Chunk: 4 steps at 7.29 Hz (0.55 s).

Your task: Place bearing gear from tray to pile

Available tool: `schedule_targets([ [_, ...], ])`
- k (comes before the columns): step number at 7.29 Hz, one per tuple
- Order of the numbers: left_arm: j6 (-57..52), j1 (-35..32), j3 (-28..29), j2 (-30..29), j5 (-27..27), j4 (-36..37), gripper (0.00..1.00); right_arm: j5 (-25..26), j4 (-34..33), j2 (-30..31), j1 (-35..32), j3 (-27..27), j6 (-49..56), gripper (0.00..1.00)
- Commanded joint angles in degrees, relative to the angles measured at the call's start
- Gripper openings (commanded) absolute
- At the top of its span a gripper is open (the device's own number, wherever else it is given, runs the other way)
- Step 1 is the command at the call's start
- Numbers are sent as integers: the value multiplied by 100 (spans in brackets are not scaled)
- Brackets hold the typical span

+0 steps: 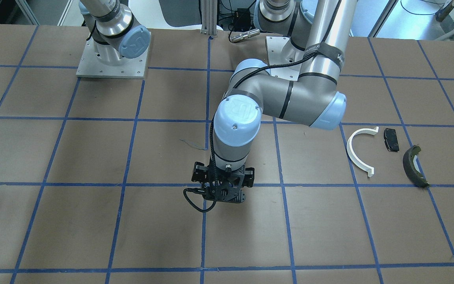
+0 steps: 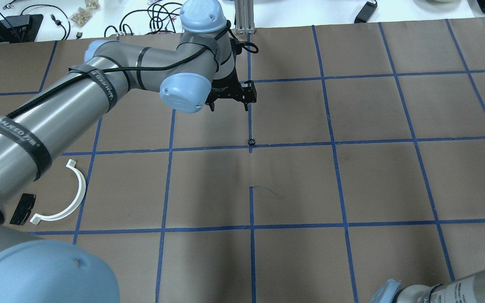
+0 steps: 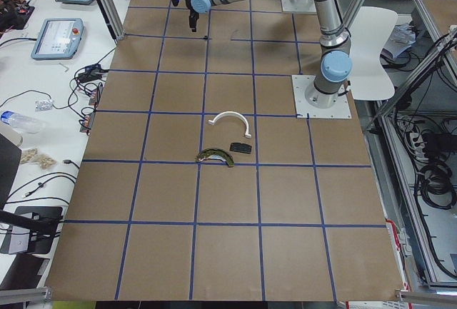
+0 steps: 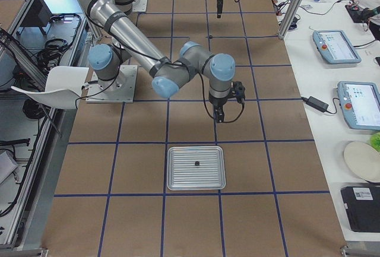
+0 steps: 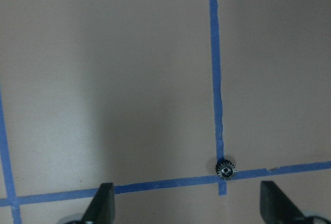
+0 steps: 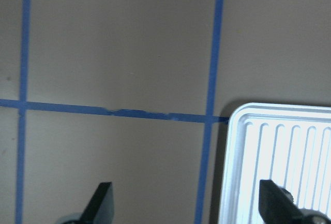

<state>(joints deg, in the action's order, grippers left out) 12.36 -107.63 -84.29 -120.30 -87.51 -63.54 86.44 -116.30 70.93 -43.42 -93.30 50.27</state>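
Gear (image 5: 225, 169) sits flat on the table (image 5: 129, 79), bore up, right on a crossing of blue tape (image 5: 214, 53), i.e. out of the tray (image 4: 178, 177) and on the bare paper. Left gripper (image 5: 187, 198) hangs above it w/ jaws wide apart and nothing btwn them. In the left wrist view the gear lies ahead of the fingertip line and off-centre, nearer that view's right-hand fingertip than the other. It's round, so there's no long axis to line up; wrist turn hardly matters, only centring. My read: the next move needs a short shift fwd and sideways to get the gear midway btwn the fingers, then a straight drop.

Right gripper (image 6: 187, 198) also has jaws apart and empty, and hovers by the tray's corner. 1 dark speck (image 4: 196, 163) lies in the tray, too small to identify. Left arm is clearly the nearer 1 to the gear on the table.

Pile (image 2: 83, 187), i.e. white arc (image 1: 349, 149), black pad (image 1: 391, 139) and olive shoe (image 1: 407, 163), lies well apart from the gear on the robot's left side, so the left arm looks best placed for the carry too.
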Motion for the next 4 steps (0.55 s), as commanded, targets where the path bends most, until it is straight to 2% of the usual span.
schedule_targets([
  [1, 100, -179, 53, -431, 15, 305, 100, -22, -797, -622, 543, -13, 158, 100],
  [3, 108, -398, 53, -704, -2, 517, 100, 39, -833, -773, 650, -117, 673, 100],
  [4, 91, -399, 45, -757, 15, 518, 100, 74, -1086, -852, 659, -223, 1051, 100],
])
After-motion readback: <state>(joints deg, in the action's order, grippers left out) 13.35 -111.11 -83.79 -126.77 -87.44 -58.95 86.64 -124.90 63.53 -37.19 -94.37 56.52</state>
